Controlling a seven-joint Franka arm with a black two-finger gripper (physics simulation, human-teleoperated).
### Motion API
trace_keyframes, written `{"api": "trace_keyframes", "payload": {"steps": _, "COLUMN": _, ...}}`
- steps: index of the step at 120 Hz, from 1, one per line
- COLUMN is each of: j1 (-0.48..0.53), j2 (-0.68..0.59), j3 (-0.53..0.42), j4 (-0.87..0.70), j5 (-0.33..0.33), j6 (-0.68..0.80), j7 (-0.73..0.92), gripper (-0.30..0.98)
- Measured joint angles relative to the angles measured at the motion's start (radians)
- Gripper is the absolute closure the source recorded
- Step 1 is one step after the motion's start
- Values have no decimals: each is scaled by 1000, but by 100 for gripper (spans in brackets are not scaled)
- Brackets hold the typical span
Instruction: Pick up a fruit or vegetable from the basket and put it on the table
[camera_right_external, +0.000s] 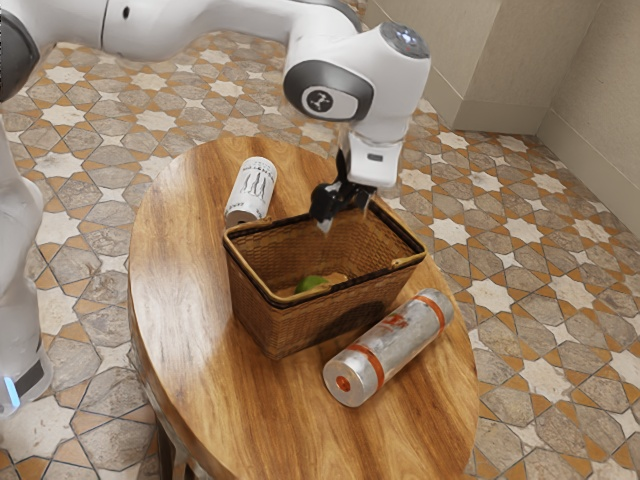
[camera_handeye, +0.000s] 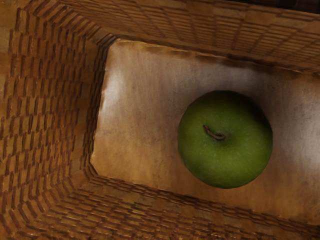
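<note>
While the end effector (camera_right_external: 344, 216) stands wide and empty over the woven basket (camera_right_external: 265, 318), the green apple (camera_handeye: 225, 145) rests on the basket's floor, toward seven o'clock from it in the exterior view. On the tabletop (camera_right_external: 180, 290), from the basket, a white can (camera_right_external: 252, 187) sits near ten-thirty, a silver-and-orange cylinder (camera_right_external: 393, 342) near four-thirty.

Clock centre: green apple (camera_handeye: 225, 157), upright on the smooth basket floor (camera_handeye: 140, 115). Woven end wall (camera_handeye: 47, 110): 9 o'clock. Woven long walls (camera_handeye: 200, 27): 12 and 6 o'clock. Stem (camera_handeye: 214, 133): points toward 10.
</note>
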Motion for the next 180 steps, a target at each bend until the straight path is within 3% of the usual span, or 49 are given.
{"api": "trace_keyframes", "payload": {"steps": 28, "j1": -85, "j2": 44, "j3": 10, "j4": -11, "j5": 2, "j6": 10, "j7": 10, "gripper": 3}}
{"api": "trace_keyframes", "payload": {"steps": 180, "j1": -54, "j2": 136, "j3": 25, "j4": -99, "j5": -36, "j6": 43, "j7": 35, "gripper": 3}}
